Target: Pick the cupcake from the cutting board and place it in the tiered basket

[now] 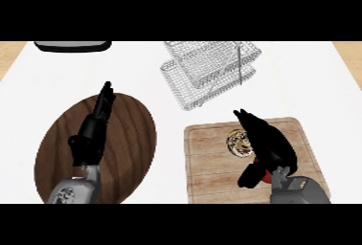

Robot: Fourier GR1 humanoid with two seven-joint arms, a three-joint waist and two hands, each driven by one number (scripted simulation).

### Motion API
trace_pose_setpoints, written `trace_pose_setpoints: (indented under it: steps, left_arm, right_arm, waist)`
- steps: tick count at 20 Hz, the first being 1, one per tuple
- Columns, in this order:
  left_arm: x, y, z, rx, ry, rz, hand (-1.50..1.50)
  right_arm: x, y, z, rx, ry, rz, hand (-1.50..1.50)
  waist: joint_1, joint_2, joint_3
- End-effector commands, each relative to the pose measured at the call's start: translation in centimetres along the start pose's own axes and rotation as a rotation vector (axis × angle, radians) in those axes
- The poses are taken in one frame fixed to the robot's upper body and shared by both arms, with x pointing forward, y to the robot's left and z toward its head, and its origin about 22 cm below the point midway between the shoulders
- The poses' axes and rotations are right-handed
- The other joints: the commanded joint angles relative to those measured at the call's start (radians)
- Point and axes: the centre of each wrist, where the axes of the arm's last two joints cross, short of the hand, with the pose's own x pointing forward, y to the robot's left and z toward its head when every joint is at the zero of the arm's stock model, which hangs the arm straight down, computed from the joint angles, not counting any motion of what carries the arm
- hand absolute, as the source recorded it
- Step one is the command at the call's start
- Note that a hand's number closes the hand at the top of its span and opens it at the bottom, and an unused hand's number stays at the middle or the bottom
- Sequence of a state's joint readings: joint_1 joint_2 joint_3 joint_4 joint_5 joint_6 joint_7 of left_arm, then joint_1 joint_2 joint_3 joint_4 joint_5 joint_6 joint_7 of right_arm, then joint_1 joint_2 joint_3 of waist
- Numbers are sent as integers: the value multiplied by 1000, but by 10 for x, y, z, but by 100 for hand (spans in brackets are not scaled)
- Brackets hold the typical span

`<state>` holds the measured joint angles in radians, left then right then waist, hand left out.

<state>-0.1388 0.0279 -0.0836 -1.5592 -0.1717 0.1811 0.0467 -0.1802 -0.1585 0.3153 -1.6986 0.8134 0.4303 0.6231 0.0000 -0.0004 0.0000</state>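
Cupcake (pixel 240 142) sits on the cutting board (pixel 212 167), toward the board's 12 o'clock half, seen from above as a pale round with dark flecks. The right hand (pixel 268 143) lies just at its 3 o'clock side, fingers straight and released, pointing toward 11 o'clock, thumb hanging down near 6 o'clock; it grasps nothing yet. The risk, as I judge it, is that the straight fingers brush the cupcake sideways before the thumb comes round, tipping it or sliding it across the board. A red patch shows under the palm; I cannot tell what it is. The tiered basket (pixel 209 72) stands well off at 12 o'clock, its wire rim liable to catch a carried cupcake. The left hand (pixel 96 124) rests released over a dark oval board (pixel 134 143) at 9 o'clock.
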Motion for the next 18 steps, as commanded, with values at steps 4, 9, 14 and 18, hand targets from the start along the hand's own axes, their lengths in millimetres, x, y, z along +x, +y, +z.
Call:
trace_pose_setpoints:
  steps: [4, 9, 14, 18]
  left_arm:
    - [7, -2, 17, -11, -1, 20, 0]
    - [-13, 0, 5, -4, -6, 0, 0]
    - [-4, 2, -4, -3, -34, 6, 0]
    - [3, -11, 1, -38, -17, 5, 0]
  right_arm:
    - [2, 39, -24, -133, -19, 47, 150]
    - [4, 12, -32, -210, -42, 162, 150]
    - [39, 46, -28, -109, -138, 421, 150]
    - [84, 56, -26, -8, -233, 674, 150]
  waist:
    - [9, 0, 0]
    - [4, 1, 0]
    - [13, 3, -1]
    - [28, 2, -1]
